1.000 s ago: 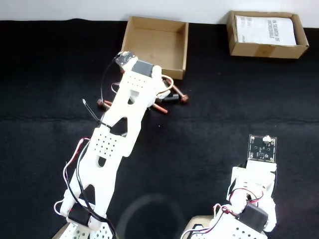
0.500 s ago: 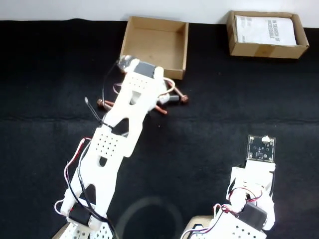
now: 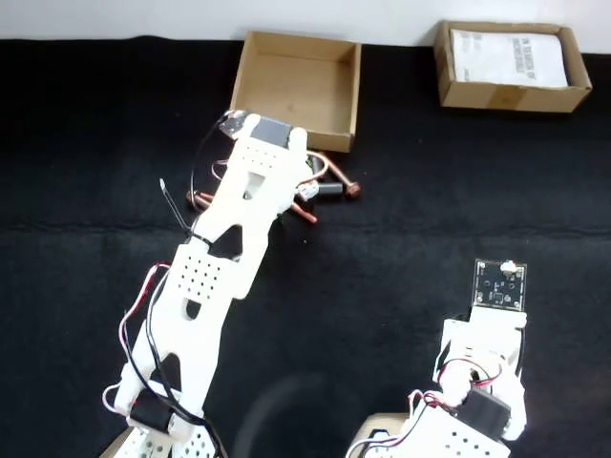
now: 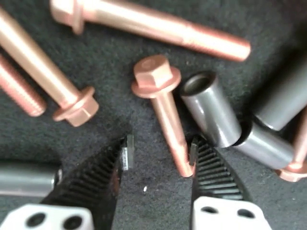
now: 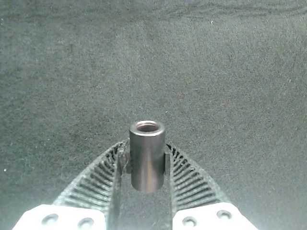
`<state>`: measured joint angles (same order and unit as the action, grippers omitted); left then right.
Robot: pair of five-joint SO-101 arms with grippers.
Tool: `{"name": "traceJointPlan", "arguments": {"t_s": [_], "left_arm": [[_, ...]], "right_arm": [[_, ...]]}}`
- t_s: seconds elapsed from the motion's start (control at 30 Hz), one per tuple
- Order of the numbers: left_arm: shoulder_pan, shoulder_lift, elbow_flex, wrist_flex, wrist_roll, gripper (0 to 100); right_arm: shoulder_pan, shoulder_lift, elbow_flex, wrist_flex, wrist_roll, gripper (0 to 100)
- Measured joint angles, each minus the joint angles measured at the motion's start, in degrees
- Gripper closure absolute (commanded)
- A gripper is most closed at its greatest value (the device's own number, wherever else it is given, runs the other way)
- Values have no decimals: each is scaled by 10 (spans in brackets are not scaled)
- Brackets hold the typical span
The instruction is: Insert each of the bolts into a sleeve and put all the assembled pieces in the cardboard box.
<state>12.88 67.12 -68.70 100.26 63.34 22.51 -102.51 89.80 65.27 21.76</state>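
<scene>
Left arm [image 3: 239, 219] is stretched toward 11 o'clock of the bench [image 3: 430, 200], over the bolt pile [image 3: 329, 188] just at 6 o'clock of the cardboard box [image 3: 298, 86]; nothing assembled is in the box yet. Left fingers [image 4: 103, 167] are part open and hold nothing, straddling the thread end of one bolt [image 4: 163, 110]. Its shaft touches one finger and is apart from the other. Risk: an off-centre close shoves or rolls the bolt instead of pinching it. Risk: the grip lands on the very tip, so the head-heavy bolt droops or swivels and the fingers cover the end that must enter a sleeve. Loose sleeve [image 4: 211, 110] lies just beside that shaft, touching a second sleeve [image 4: 266, 143]; either could get trapped or knocked, scattering the neighbour bolts [image 4: 153, 26]. Right arm [image 3: 482, 372] is at 5 o'clock of the bench, well apart from the pile. Right fingers [image 5: 103, 179] are closed on the held sleeve [image 5: 147, 155], bore facing outward, clamped around the middle of its body. Risk: the bolt's push tilts or slips it, and a misaligned bore jams the threads. Spare box [image 3: 511, 95] at 1 o'clock could be taken for the target.
</scene>
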Motion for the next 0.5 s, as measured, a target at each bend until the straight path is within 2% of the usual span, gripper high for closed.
{"name": "traceJointPlan", "arguments": {"t_s": [0.23,0.5], "left_arm": [[-40,0,1,-27,1,807],[-41,10,0,-31,1,832]], "right_arm": [[0,0,0,0,0,991],[0,0,0,0,0,991]]}}
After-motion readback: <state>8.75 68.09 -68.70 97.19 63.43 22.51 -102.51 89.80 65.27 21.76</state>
